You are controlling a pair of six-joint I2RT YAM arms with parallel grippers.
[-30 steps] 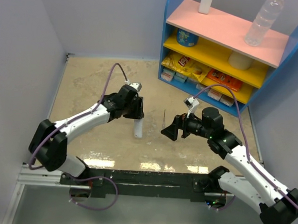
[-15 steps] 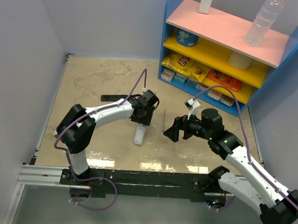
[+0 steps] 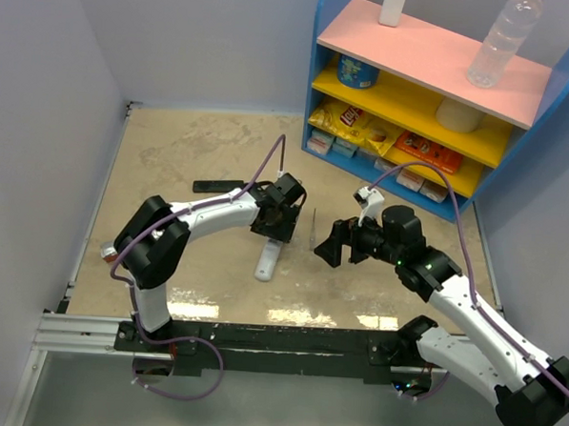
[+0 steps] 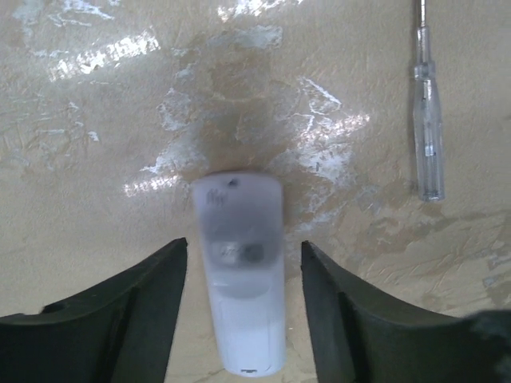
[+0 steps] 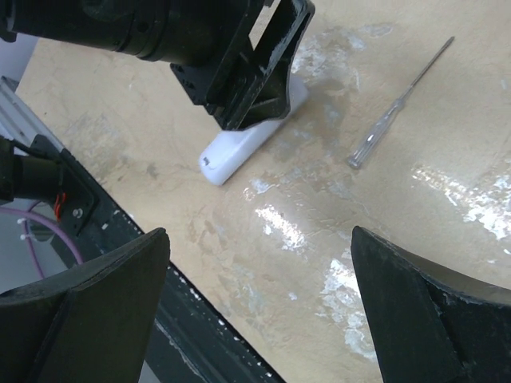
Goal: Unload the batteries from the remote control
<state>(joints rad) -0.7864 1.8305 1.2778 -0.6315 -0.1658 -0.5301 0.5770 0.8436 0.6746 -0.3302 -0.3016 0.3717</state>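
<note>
A white remote [image 3: 268,261] lies flat on the tan table; it also shows in the left wrist view [image 4: 239,271] and the right wrist view [image 5: 251,140]. My left gripper [image 3: 278,227] is open and hovers just over the remote's far end, one finger on each side with a gap to the remote [image 4: 243,319]. My right gripper [image 3: 330,246] is open and empty, to the right of the remote and above bare table [image 5: 259,311]. No batteries show in any view; the remote's face is blurred.
A thin clear-handled screwdriver [image 3: 314,230] lies between the two grippers, also in the wrist views [image 4: 427,120] [image 5: 391,112]. A black remote [image 3: 217,185] lies to the far left. A blue shelf unit [image 3: 434,97] stands at the back right. The black rail [image 3: 259,340] runs along the near edge.
My left arm has swung right and come down over the white remote, uncovering the black remote behind it. The white remote has shifted slightly nearer and tilted. The right arm has barely moved.
</note>
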